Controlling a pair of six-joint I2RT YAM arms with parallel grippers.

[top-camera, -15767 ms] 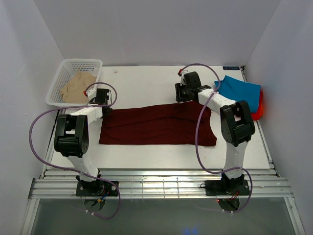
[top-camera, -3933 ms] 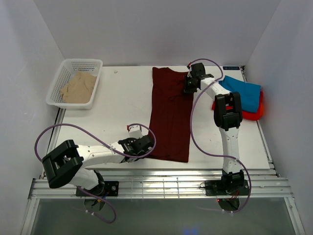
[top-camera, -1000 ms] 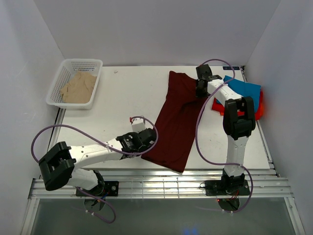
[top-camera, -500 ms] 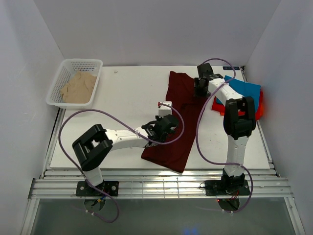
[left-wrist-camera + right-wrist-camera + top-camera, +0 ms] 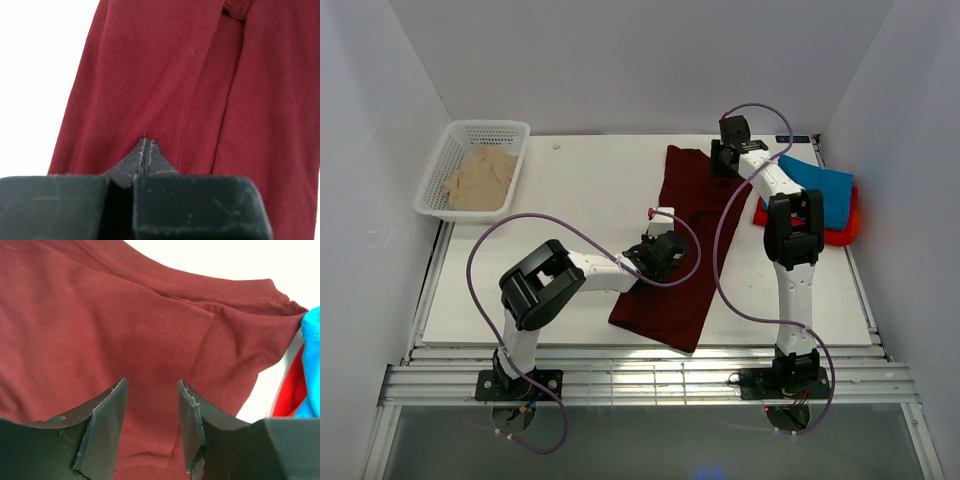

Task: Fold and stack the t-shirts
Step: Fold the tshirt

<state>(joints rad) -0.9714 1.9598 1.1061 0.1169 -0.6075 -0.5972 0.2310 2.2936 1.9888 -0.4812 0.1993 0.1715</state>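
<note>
The dark maroon t-shirt [image 5: 682,195] lies stretched from the far middle of the table to the near edge. My left gripper [image 5: 668,247] is over its middle. In the left wrist view the left gripper [image 5: 146,142] is shut, its tips resting against the maroon cloth [image 5: 150,70], with no cloth visibly pinched. My right gripper [image 5: 722,165] is at the shirt's far right corner. In the right wrist view it [image 5: 151,385] is open just above the maroon cloth [image 5: 100,315]. The teal-blue shirt [image 5: 815,188] lies on the red-orange shirt [image 5: 848,226] at the right. The beige shirt [image 5: 480,178] is in the basket.
The white mesh basket [image 5: 485,126] stands at the far left corner. White walls close in the table on three sides. The teal [image 5: 311,335] and red-orange [image 5: 287,390] cloth edges show at the right of the right wrist view. Purple cables loop over the table.
My left gripper has moved from the shirt's near left edge up and right onto its middle. The right gripper has shifted slightly at the far end. The shirt's near hem stays put.
</note>
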